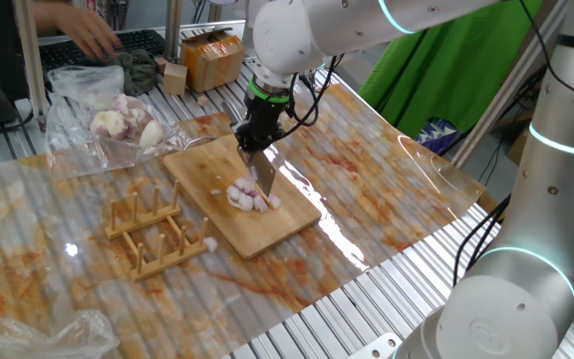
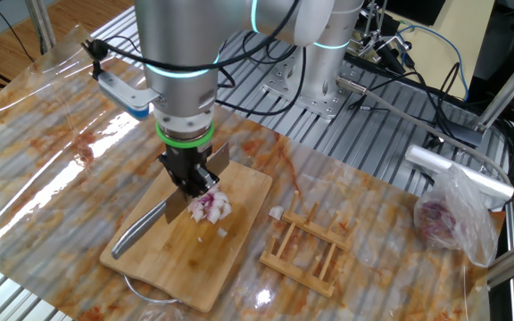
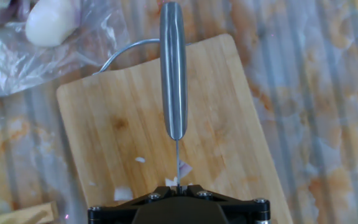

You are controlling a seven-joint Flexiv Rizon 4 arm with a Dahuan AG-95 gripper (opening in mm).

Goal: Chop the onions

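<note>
The gripper (image 2: 188, 181) was clamped on a steel knife (image 2: 154, 223). Pale diced onions (image 2: 211, 206) lay heaped on the grained bamboo board (image 2: 230, 245).

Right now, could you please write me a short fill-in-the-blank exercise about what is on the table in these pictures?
1. The tool is shut on a ____.
2. The chopped onions lie on a ____ cutting board.
3. Beside the board stands a small wooden ____ with upright pegs.
4. The whole peeled bulbs lie in a clear ____ bag.

Missing words: knife; bamboo; rack; plastic
</note>
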